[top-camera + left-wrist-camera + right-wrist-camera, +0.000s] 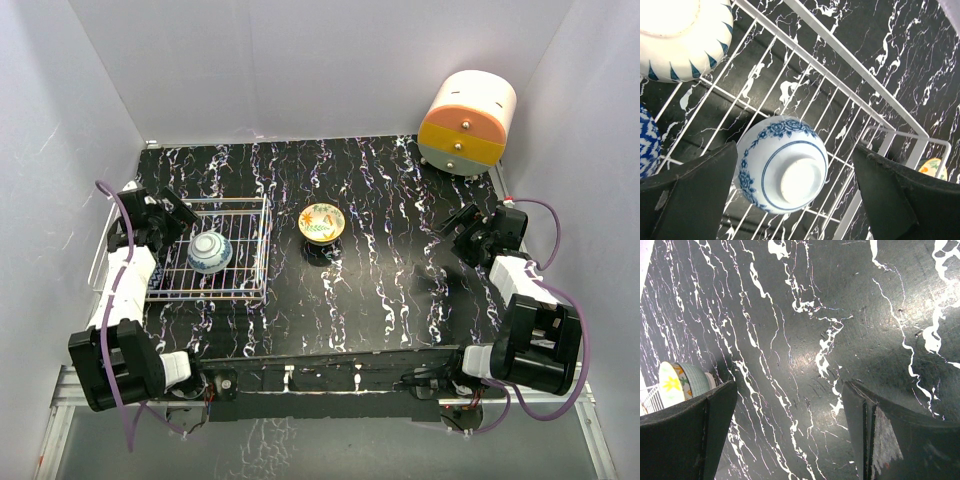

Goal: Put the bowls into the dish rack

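Observation:
The white wire dish rack (243,206) stands at the table's left. A blue-and-white bowl (209,251) lies upside down on its grid. My left gripper (180,215) hovers over the rack, open. In the left wrist view this bowl (785,170) sits foot-up between the spread fingers (700,190) of the left gripper (795,155), which grips nothing. A white bowl with teal triangles (680,40) and a blue patterned bowl (646,145) also rest in the rack (840,65). A yellow-floral bowl (322,222) stands upright on the table right of the rack. My right gripper (462,232) is open and empty.
A cream-and-orange cylindrical drawer unit (467,122) stands at the back right corner. White walls enclose the black marbled table (390,290). In the right wrist view the yellow-floral bowl (677,382) shows at the left, beyond the right gripper (790,395).

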Tool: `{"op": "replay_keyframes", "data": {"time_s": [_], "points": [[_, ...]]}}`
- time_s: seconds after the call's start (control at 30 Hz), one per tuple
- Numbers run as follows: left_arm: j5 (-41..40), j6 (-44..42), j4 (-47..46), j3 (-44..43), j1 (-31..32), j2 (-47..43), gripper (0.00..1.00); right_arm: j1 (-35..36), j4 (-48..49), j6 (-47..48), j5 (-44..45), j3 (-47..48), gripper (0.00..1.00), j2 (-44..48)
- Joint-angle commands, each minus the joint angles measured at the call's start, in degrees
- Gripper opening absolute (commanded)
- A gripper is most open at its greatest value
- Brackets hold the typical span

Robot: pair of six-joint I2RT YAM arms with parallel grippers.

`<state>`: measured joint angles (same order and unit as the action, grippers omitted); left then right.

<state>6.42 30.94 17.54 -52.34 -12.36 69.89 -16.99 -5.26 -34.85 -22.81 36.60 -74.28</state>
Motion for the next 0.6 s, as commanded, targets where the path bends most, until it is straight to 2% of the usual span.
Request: {"op": "replay_keyframes", "data": {"time_s": [0.0,0.1,0.2,0.4,0.57], "points": [[5.02,-4.18,9.80,-1.93,1.31,-6.08,0.95,0.00,4.46,-0.19,-1.45,-0.50,0.88,0.25],[5.40,-3.69,10.90,0.73,2.95,-10.46,0.91,-0.01,4.96,-0.59,-2.02,-0.77,0.88,-0.17],[-0.10,-3.77,12.57,2.27,6.74,-11.91,0.90,0.07,5.11,-0.71,-2.15,-0.92,0.88,0.04],[-17.32,-1.89,12.80,1.49,20.87,-6.35,0.88,0.03,5.26,-0.98,-2.67,-0.99,0.88,-0.29],[-22.35,0.67,10.22,0.95,23.68,-1.22,0.88,0.03,5.17,-0.90,-2.94,-0.75,0.89,-0.68]]}}
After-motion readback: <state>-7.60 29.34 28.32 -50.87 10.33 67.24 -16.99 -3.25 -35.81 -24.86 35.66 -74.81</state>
